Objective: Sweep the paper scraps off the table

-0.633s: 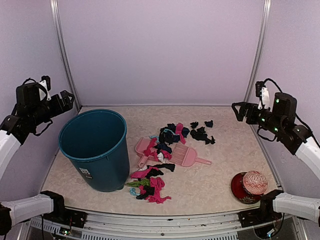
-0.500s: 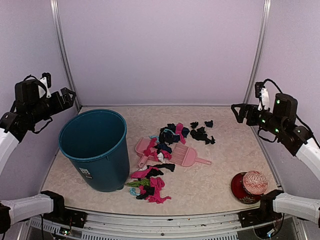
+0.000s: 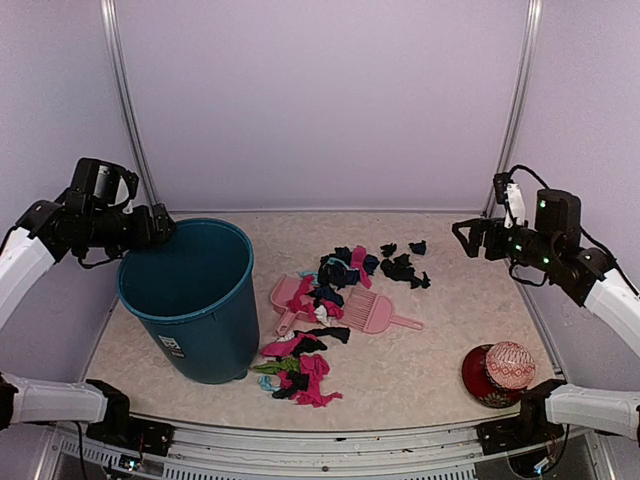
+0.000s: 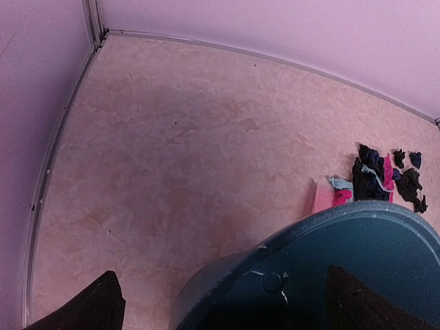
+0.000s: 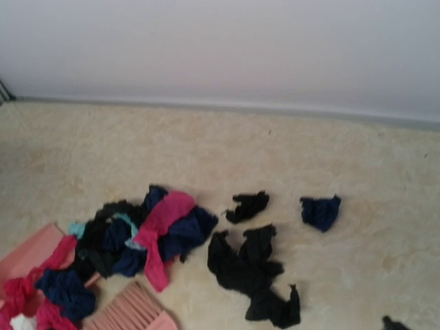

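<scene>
The paper scraps lie mid-table: a navy, black and magenta heap (image 3: 338, 268), black bits (image 3: 403, 268) to its right, and a magenta, green and black heap (image 3: 300, 370) nearer the front. My left gripper (image 3: 160, 228) is open at the back-left rim of the teal bin (image 3: 190, 300). In the left wrist view its fingers (image 4: 96, 309) straddle the rim (image 4: 275, 251). My right gripper (image 3: 463, 233) hovers open at the right, above the table (image 3: 450, 330). Its wrist view shows black scraps (image 5: 254, 265), a navy one (image 5: 320, 212) and a magenta one (image 5: 161, 227), but no fingers.
A pale pink brush (image 3: 375, 312) and dustpan (image 3: 288, 293) lie among the scraps. A red patterned ball (image 3: 509, 365) sits on a red dish (image 3: 475, 375) at the front right. Walls close the back and both sides.
My left gripper has swung right and down from beside the left wall to the bin's back-left rim. My right gripper has moved a little to the left.
</scene>
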Robot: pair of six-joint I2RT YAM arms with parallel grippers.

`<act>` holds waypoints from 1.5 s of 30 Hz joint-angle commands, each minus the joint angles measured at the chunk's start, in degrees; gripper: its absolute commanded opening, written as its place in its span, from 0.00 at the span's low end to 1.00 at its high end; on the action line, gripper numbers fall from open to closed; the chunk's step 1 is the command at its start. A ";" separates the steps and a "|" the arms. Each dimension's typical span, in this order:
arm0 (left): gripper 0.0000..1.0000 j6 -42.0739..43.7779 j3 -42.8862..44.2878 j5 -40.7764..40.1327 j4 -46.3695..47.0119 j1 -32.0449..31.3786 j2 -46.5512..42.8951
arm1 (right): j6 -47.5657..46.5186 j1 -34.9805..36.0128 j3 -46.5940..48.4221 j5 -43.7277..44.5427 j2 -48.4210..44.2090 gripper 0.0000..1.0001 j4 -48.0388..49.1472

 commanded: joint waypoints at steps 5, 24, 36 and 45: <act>0.99 -4.62 -0.28 -4.69 -9.55 -3.94 -2.00 | -2.11 0.32 2.10 -2.89 4.11 1.00 -2.16; 0.77 -7.35 -0.38 -6.28 -15.97 -6.36 -2.62 | -2.59 0.42 0.51 -3.99 5.58 1.00 -0.23; 0.39 -7.74 2.98 -8.99 -18.48 -6.54 -1.54 | -2.58 0.45 -0.42 -3.55 5.27 1.00 -0.14; 0.21 -8.17 4.35 -9.17 -19.66 -6.63 -1.48 | -2.87 0.50 -0.55 -3.34 5.45 1.00 -0.02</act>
